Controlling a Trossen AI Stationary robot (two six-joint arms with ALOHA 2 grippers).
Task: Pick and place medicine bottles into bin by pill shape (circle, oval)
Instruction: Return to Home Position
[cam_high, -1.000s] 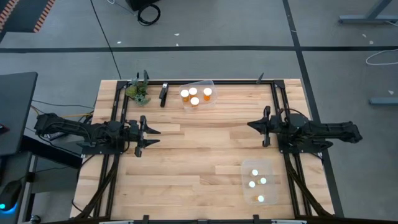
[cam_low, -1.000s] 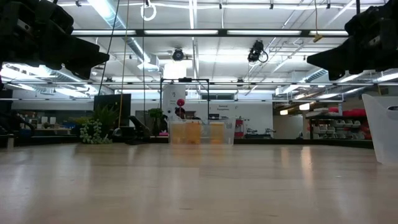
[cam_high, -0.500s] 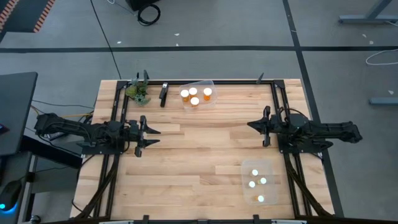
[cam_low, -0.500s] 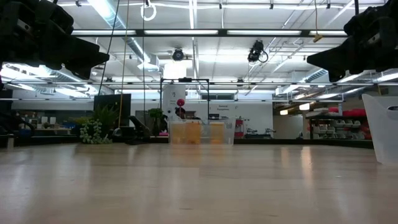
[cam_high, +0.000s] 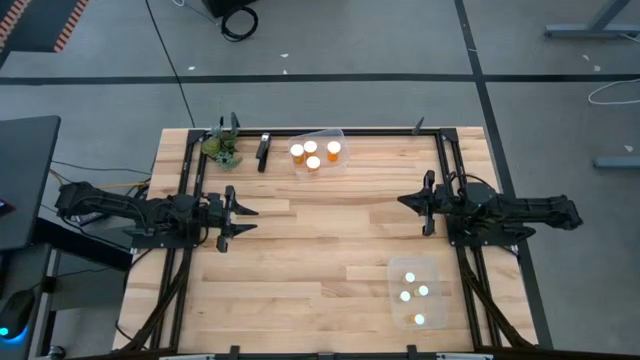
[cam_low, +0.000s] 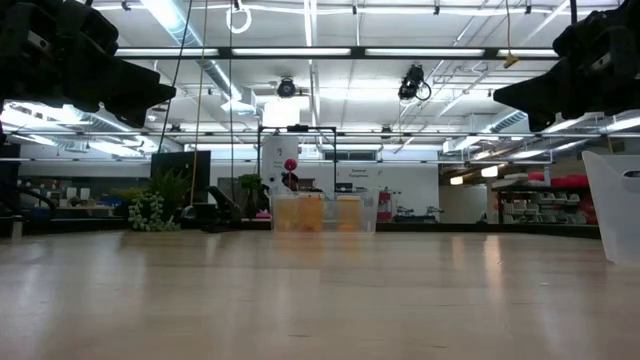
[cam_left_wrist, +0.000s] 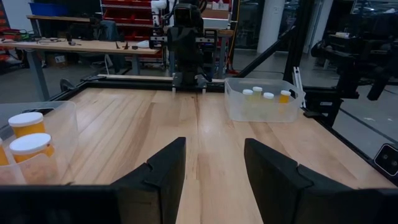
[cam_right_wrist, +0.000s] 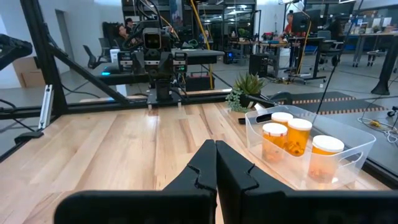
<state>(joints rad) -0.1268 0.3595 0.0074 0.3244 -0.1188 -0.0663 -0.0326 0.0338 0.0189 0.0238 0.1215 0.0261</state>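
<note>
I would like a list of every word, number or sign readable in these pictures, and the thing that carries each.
No text can be read with certainty.
The white-capped orange bottles in the clear plastic bin: no readable label.
The small pale bottles: no readable label.
The white sign on the far wall: print too small to read.

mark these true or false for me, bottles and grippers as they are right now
1. Four orange medicine bottles with white caps sit together in one clear plastic bin. True.
2. The left gripper holds a bottle. False: it is open and empty.
3. The right gripper is shut on nothing. True.
4. One bottle lies loose on the wooden table. False: the smaller white-capped bottles sit in the second clear bin, and none is loose.
</note>
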